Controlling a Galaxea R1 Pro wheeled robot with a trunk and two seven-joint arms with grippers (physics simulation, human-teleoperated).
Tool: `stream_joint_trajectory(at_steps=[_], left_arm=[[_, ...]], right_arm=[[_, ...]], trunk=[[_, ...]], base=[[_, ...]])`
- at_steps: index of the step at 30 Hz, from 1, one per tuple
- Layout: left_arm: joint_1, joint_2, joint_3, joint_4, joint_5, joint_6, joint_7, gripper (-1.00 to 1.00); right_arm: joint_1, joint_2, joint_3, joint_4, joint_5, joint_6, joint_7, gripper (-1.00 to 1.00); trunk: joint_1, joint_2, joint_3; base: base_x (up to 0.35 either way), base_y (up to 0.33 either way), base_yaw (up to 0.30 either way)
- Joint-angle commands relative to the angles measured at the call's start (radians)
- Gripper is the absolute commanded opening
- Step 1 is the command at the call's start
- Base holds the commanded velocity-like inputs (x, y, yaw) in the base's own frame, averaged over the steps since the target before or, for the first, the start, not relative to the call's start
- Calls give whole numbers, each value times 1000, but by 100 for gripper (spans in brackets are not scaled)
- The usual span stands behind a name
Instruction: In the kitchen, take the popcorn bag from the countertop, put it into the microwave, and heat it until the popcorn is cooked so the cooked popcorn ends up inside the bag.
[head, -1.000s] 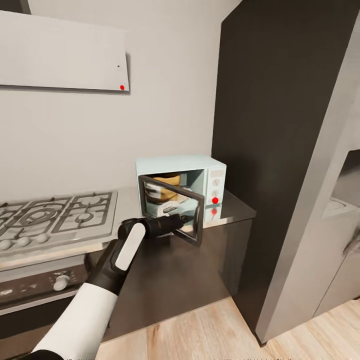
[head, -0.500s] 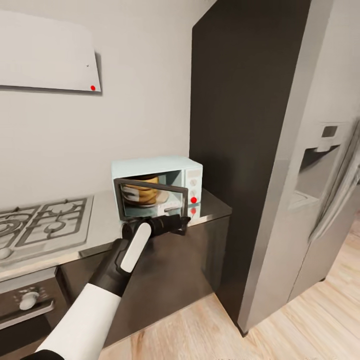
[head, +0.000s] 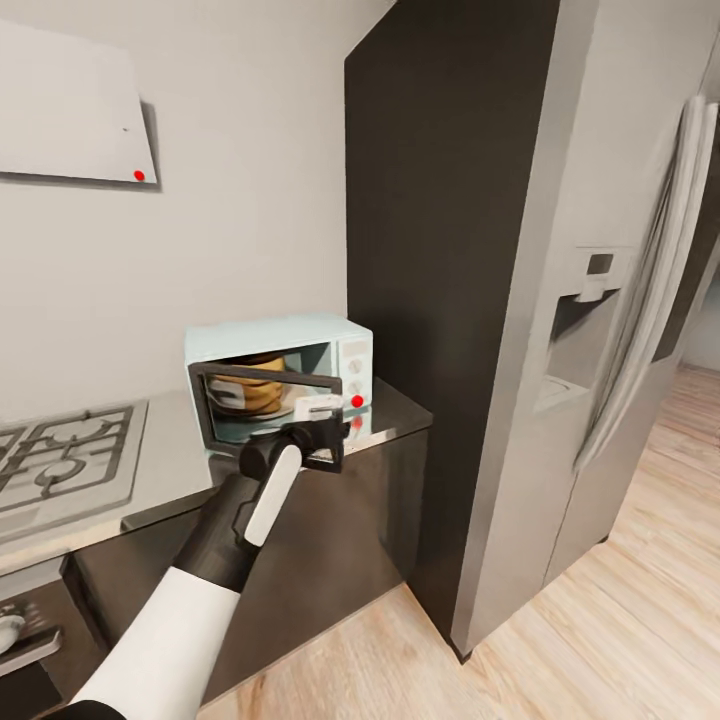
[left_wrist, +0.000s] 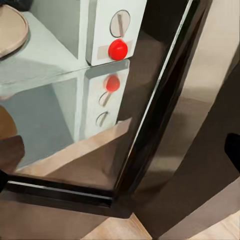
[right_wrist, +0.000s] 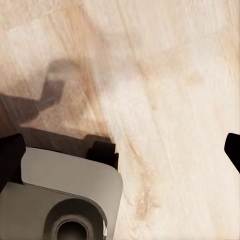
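Head view puts your left gripper right at the lower free edge of the microwave door, which stands partly ajar across the front of the pale mint-blue microwave; whether the fingers are clenched on the door frame or only pressed against it, you cannot tell from here. Just beyond the gripper, behind the dark glass, the popcorn bag sits inside the microwave cavity, tan and squat. Beside the gripper, toward the tall dark cabinet panel, the white control panel shows its red dot. The microwave stands on the grey countertop, with the gas hob well off to the gripper's other side. The steel fridge stands past the dark panel. In your left wrist view the door's glass lies close ahead, mirroring the knobs and red dot of the panel, with the bag's edge at the corner. Your right wrist view looks down on the wooden floor and part of the robot's base; the right gripper's dark fingertips are set wide apart at the frame's edges, grasping nothing.
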Motion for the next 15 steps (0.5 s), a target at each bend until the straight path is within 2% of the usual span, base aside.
stream_joint_trajectory(at_steps=[1,8,15], left_arm=[[-1,2,-1,-1,10,2,11,100],[-1,2,0,-8,11,5,61,100],[-1,3,0,-6,14,4,61,100]], right_arm=[[-1,-1,-8,2,7,-3,2,100],[-1,-1,-8,2,7,7,2,100],[-1,0,-8,2,7,8,2,100]], trunk=[[0,-1,-1],[0,-1,-1],[0,-1,-1]], base=[[0,0,-4],[15,0,0],[287,0,0]])
